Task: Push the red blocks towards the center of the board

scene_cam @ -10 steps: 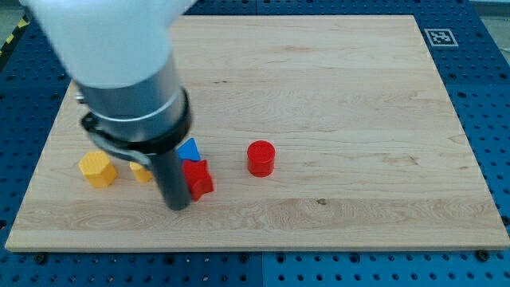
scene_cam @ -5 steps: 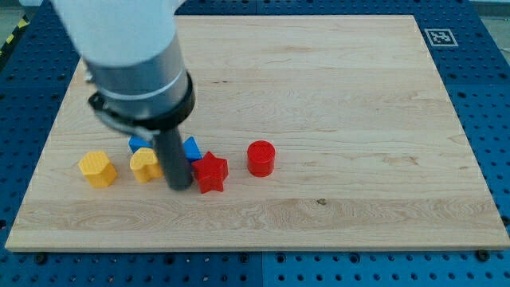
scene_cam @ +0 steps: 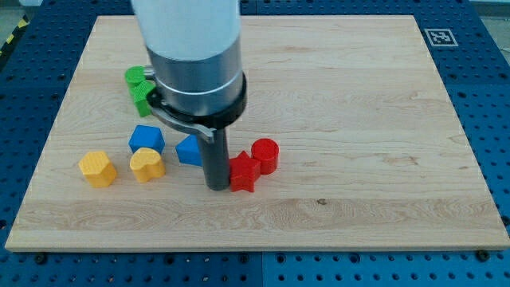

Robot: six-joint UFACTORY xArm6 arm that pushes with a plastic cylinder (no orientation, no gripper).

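A red star-shaped block [scene_cam: 244, 173] lies a little below and left of the board's middle, touching a red cylinder [scene_cam: 265, 155] at its upper right. My tip [scene_cam: 217, 185] rests on the board right against the star's left side. The rod rises from there into the grey and white arm body, which hides part of the board above it.
A blue triangular block [scene_cam: 190, 150] sits just left of the rod. A blue cube [scene_cam: 146, 139], a yellow heart-shaped block [scene_cam: 147, 164] and a yellow hexagonal block [scene_cam: 97, 169] lie further left. Green blocks [scene_cam: 139, 88] sit at the upper left, partly hidden by the arm. A tag marker [scene_cam: 441, 37] is at the board's top right corner.
My tip has moved right, pushing the red star right until it touches the red cylinder. The cylinder has shifted slightly right and up. The arm now uncovers the blue cube and green blocks.
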